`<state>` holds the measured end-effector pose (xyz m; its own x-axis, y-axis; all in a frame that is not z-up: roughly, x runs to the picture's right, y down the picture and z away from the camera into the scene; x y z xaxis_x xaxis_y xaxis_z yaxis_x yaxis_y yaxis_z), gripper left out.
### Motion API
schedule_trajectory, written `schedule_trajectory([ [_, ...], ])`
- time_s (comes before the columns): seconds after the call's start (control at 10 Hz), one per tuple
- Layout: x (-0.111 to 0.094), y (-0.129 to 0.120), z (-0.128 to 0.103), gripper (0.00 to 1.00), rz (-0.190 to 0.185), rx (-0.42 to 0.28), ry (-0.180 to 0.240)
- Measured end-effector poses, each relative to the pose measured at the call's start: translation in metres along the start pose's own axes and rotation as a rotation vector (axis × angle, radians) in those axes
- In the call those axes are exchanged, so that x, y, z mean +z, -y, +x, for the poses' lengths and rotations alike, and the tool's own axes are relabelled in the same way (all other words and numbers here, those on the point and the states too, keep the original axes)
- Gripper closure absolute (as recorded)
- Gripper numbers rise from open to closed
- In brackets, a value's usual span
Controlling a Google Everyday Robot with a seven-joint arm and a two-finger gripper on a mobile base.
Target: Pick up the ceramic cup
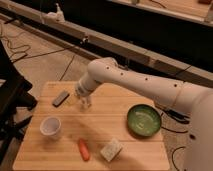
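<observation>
Near the left edge of the wooden table [110, 122], toward the front, the ceramic cup [51, 126] stands upright. Over the back-left area the gripper [85, 102] points down, apart from the cup; it is partly open. A dark flat object [61, 98] lies beside it. A green bowl [143, 120] sits near the right edge, and an orange stick [83, 148] and a pale block [111, 149] lie along the front edge.

The one camera is looking down from above the near edge of the wooden table [125, 107], facing its far edge from moderately close and taking in most of the tabletop, while the gripper [85, 102] is hanging over the far-left part.
</observation>
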<state>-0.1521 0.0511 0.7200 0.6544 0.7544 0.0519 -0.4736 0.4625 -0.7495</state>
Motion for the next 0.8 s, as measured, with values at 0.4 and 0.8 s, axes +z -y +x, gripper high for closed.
schedule_trajectory([
  [0.4, 0.042, -0.044, -0.016, 0.43, -0.041, -0.034, -0.023],
  [0.8, 0.086, -0.081, -0.026, 0.43, -0.091, -0.095, -0.058],
])
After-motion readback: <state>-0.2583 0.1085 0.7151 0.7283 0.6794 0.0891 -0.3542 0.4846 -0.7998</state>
